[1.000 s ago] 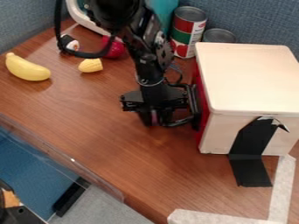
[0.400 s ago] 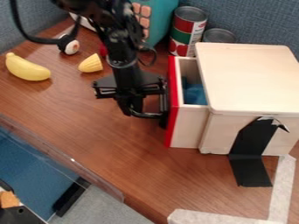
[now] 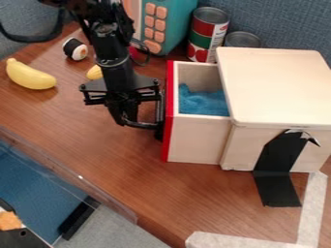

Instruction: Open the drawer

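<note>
Brown table (image 3: 123,179): open drawer (image 3: 197,138) beside pincer (image 3: 124,117).

A brown wood-grain desk (image 3: 123,179) spreads across the middle, its grain running slantwise. Blue-grey fabric partitions stand behind it: one panel (image 3: 19,19) toward 10 o'clock, another (image 3: 291,24) from 11 round to 2, with a woven texture. A clear plastic edging (image 3: 81,177) follows the desk's border from 9 o'clock down to nearly 6. Beyond it lie a blue surface (image 3: 32,177) at 8, a black bar (image 3: 77,218) at 7 and pale grey floor (image 3: 123,235) between 6 and 7. Pale tape (image 3: 311,208) turns a corner near 5. The light leaves a soft sheen on the wood.
</note>
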